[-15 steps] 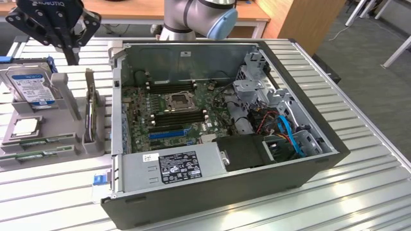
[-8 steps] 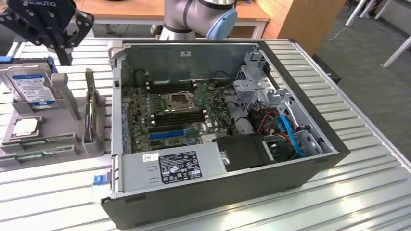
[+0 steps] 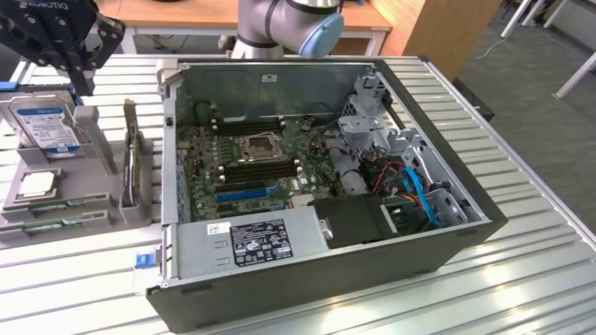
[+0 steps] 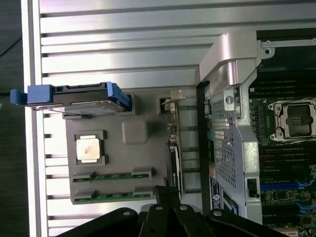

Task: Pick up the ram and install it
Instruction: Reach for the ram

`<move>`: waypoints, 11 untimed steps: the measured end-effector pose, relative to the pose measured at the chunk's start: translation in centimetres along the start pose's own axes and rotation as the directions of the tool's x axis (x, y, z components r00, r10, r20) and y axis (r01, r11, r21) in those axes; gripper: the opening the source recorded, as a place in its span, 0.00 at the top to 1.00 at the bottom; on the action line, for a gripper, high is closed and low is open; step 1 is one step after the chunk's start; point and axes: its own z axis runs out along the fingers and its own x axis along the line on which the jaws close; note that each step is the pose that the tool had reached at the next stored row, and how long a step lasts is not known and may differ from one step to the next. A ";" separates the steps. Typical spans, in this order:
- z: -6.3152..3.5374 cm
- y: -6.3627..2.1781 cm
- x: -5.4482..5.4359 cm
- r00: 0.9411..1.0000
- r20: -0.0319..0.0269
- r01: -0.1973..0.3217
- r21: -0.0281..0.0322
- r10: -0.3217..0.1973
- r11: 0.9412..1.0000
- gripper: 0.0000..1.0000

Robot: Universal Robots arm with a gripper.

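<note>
Two green ram sticks lie flat in slots at the front of a grey holder on the exterior view's left. The wrist view shows the same sticks side by side. My black gripper hangs high over the back of the holder, above the hard drive, well away from the ram. Its fingers meet at a point, shut with nothing between them.
The holder also carries an upright silver hard drive, a CPU chip and a dark expansion card standing on edge. Beside it lies the open computer case with motherboard, CPU socket and memory slots.
</note>
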 end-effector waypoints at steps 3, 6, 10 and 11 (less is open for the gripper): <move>0.02 -0.03 0.4 1.000 -0.002 0.000 0.000 0.000 1.000 0.90; 0.05 -0.06 0.8 1.000 -0.004 0.000 0.000 0.000 1.000 0.90; 0.09 -0.11 1.4 1.000 -0.007 0.000 0.001 0.000 1.000 0.90; 0.10 -0.13 1.6 1.000 -0.007 0.000 0.001 0.000 1.000 0.90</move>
